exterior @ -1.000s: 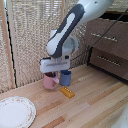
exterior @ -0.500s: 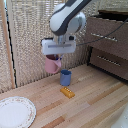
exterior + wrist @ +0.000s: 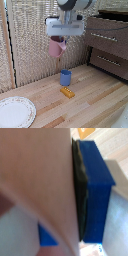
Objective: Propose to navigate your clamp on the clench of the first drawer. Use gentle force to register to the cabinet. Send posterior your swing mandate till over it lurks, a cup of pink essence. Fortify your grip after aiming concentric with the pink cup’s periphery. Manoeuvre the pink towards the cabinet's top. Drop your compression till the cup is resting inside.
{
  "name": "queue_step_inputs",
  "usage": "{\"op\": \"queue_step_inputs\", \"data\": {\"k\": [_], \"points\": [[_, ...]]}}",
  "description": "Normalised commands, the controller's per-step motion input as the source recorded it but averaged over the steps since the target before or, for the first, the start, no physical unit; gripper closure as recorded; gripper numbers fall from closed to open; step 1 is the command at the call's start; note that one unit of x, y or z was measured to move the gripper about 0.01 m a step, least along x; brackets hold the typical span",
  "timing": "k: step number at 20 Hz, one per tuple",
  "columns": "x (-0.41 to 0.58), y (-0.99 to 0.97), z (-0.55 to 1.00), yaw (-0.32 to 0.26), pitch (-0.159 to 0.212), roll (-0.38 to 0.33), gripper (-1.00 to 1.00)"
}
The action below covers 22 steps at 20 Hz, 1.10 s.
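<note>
One pink cup (image 3: 57, 47) hangs in the air, clamped in the fingers (image 3: 95, 188) of the clamp (image 3: 61, 37), above the blue cup (image 3: 65, 77) and a yellow block (image 3: 67, 92) on the wooden table (image 3: 95, 107). The cabinet (image 3: 107, 45) stands at the exterior view's right, a white plate (image 3: 15, 112) at its left.

A woven reed screen (image 3: 30, 45) backs the pale wooden tabletop (image 3: 95, 107).

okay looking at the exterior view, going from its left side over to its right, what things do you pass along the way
White plate → pink cup held up in the tool → blue cup and yellow block, too overlapped to order → cabinet.
</note>
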Motion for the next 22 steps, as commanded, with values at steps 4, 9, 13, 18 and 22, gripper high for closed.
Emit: {"op": "queue_step_inputs", "data": {"k": [4,9,13,18,22], "points": [[0.187,-0.49,1.00,-0.199,0.049,0.004,1.00],[0.261,-0.36,1.00,-0.230,0.063,-0.002,1.00],[0.308,-0.27,0.99,-0.244,0.062,-0.027,1.00],[0.307,-0.22,0.97,-0.258,0.065,-0.041,1.00],[0.328,-0.23,0.98,-0.250,0.065,-0.043,1.00]]}}
